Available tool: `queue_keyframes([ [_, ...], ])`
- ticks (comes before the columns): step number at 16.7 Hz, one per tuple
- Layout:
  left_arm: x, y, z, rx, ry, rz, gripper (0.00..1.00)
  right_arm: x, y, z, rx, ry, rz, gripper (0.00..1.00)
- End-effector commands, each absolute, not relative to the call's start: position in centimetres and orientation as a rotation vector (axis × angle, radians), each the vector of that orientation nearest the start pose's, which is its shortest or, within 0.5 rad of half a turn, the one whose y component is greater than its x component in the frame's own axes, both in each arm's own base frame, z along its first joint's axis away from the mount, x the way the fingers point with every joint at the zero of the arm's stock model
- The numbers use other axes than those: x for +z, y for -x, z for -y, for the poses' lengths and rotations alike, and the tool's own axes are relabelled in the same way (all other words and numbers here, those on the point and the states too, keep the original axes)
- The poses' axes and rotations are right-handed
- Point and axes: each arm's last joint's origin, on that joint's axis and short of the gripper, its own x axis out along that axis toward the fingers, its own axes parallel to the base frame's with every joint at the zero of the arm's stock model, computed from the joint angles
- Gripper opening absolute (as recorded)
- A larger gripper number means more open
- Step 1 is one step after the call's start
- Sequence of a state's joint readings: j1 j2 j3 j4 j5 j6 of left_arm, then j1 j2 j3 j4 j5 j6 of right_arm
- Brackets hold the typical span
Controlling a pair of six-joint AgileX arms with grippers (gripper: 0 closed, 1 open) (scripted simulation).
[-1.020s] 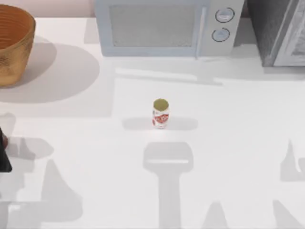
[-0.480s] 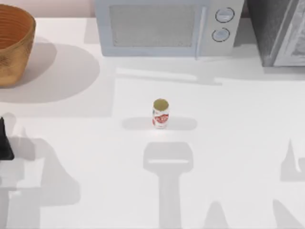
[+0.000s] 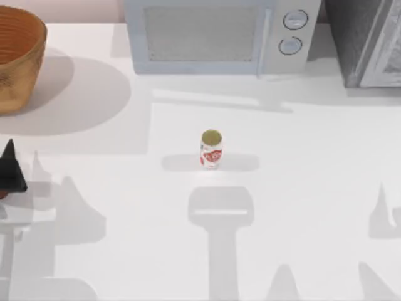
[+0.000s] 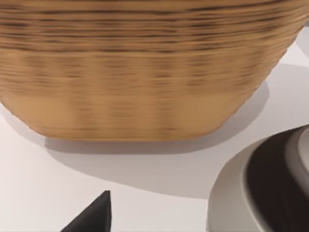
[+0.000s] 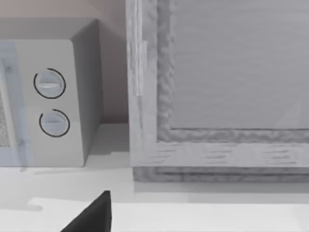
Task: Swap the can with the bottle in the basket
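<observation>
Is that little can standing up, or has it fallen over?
Standing upright. In the top view the can shows its round gold top facing up, with the red label below it, alone on the white table.

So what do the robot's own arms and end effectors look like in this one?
Little of them shows. The left end effector is a matte black, pointed wedge at the top view's left edge, with a small red trace beneath it. Each wrist view shows one black triangular fingertip, plain and unmarked, with no cables. The right arm's fingertip looks identical.

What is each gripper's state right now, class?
Left gripper: at the table's left edge, below the basket; cannot be told.
Right gripper: facing the grey cabinet; cannot be told.
</observation>
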State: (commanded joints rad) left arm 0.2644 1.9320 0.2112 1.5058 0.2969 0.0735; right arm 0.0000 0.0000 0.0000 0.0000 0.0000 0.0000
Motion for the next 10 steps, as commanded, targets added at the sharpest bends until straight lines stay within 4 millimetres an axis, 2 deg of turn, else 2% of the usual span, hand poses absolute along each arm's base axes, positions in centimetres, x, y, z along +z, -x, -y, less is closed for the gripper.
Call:
queue_keyframes([
  [10, 7.41, -23.01, -5.38, -0.02, 0.0, -0.202, 0.25, 16.0, -10.57, 0.12, 0.0, 0.0, 0.0, 1.0],
])
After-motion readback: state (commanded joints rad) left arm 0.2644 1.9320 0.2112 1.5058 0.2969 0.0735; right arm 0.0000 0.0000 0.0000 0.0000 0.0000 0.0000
